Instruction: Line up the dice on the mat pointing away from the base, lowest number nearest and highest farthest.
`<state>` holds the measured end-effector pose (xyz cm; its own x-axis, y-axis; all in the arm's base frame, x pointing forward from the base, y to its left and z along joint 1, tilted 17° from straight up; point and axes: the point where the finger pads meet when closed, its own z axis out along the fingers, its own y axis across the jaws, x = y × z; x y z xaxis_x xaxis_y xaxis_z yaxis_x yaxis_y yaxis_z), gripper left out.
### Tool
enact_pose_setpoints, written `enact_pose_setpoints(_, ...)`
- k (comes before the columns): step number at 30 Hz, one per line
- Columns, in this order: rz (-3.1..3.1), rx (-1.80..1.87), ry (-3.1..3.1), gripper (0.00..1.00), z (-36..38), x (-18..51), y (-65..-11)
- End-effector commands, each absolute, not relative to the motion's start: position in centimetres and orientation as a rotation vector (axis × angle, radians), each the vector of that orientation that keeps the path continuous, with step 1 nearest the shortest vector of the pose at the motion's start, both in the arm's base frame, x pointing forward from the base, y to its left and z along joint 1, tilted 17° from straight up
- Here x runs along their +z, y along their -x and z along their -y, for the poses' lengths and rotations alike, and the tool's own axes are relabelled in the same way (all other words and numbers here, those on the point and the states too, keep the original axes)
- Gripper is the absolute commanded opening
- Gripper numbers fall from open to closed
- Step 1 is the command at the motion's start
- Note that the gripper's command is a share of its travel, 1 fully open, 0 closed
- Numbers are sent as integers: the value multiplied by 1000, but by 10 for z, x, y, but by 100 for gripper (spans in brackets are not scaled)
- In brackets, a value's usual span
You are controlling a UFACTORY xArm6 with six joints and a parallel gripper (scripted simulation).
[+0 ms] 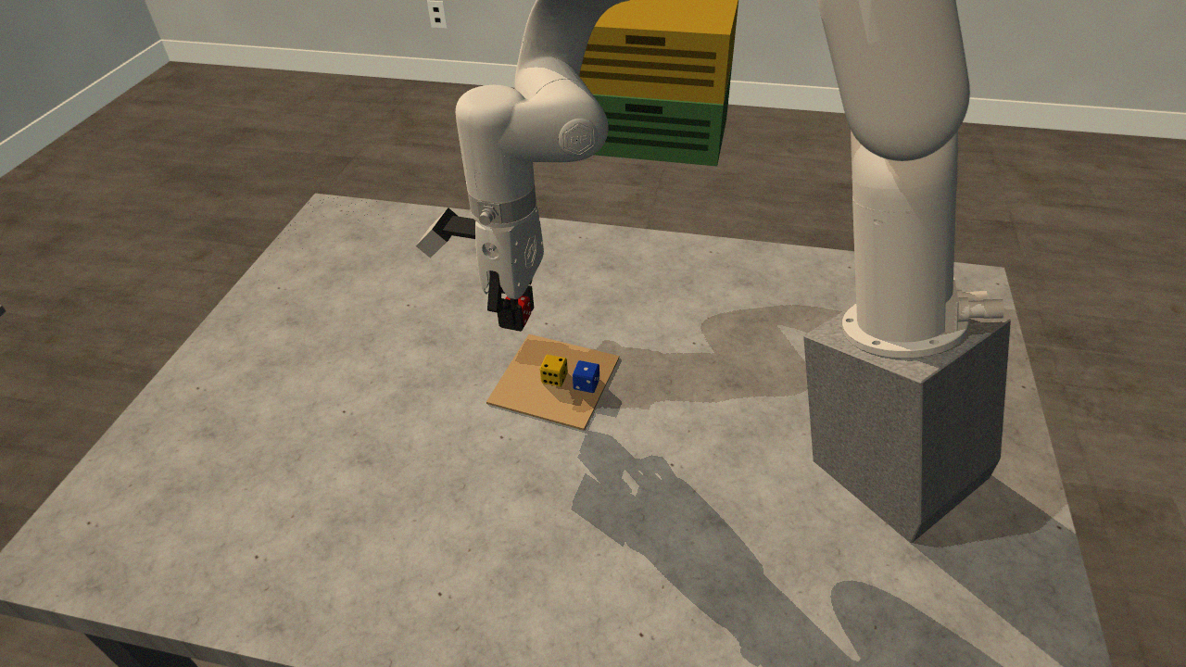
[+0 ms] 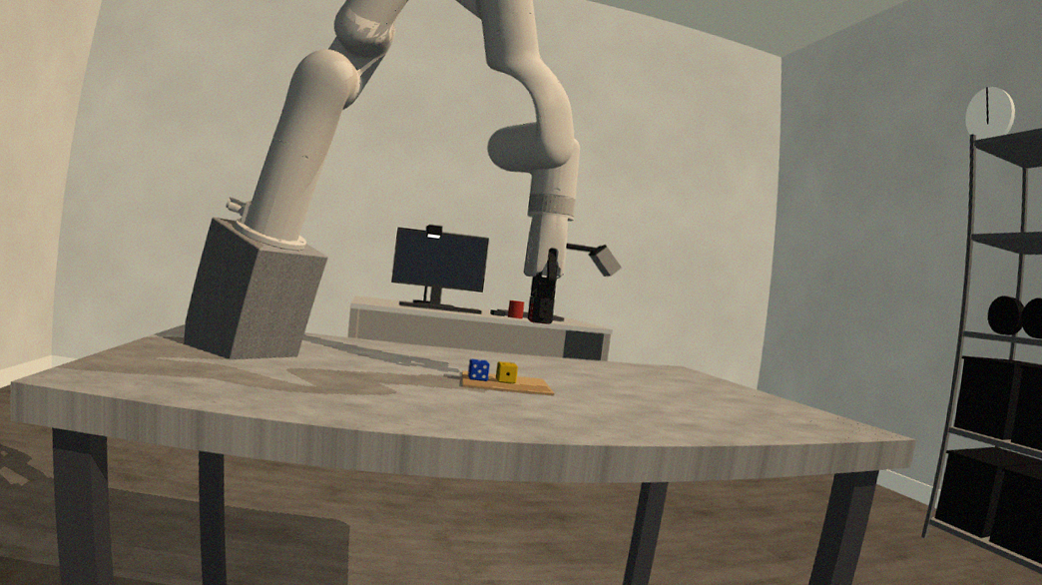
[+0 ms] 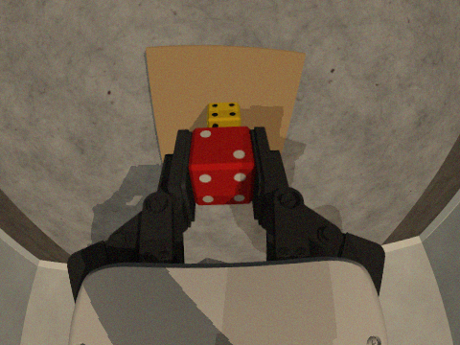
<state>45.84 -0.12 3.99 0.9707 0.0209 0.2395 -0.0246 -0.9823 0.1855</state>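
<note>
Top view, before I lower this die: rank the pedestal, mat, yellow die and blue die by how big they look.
1. Pedestal
2. Mat
3. Yellow die and blue die: they look alike, so I won't rank one above the other.
</note>
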Motion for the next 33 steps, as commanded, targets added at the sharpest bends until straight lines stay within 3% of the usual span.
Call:
enact_pose_setpoints(1,0,350,-2939,27,2,41,-461)
enact_pose_setpoints(14,0,349,-2939,27,3,35,-462)
enact_pose_setpoints(33,0,349,-2939,27,16,-32,-479)
